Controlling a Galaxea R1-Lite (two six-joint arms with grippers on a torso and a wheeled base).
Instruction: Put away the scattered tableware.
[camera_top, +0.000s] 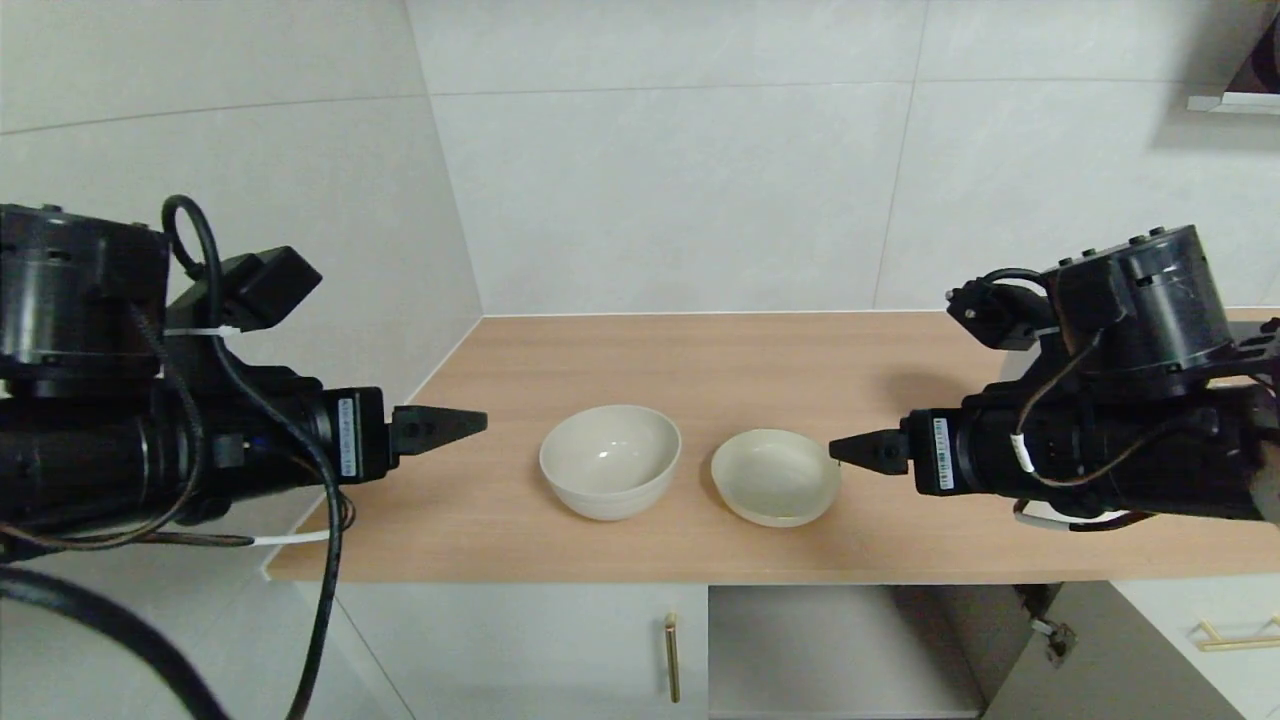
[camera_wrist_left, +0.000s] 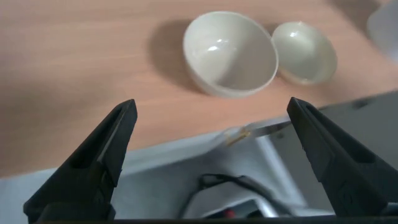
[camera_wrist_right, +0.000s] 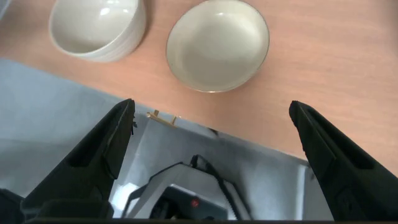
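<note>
Two pieces of tableware stand upright on the bench, toward its front edge: a deeper bowl and a shallower bowl, just beside each other with a narrow strip of bench showing between them in the head view. The left hand is held level on the deeper bowl's side, near it but apart. The right hand points inward from the opposite side with its tip just beside the shallower bowl's rim; contact cannot be confirmed. Both wrist views show the fingers of each hand spread wide with nothing between them. The governing relation is that the bowls lie in a row between the two hands, so each hand has its own nearest piece: the deeper bowl to the left hand, the shallower to the right, which is much the closer to its bowl. Both bowls are round, so neither offers a long axis to line up with; in my judgement a grasp would have to take one side of the rim. Below the bench front, a cupboard compartment stands open on the robot's right, likely the place for storage.
</note>
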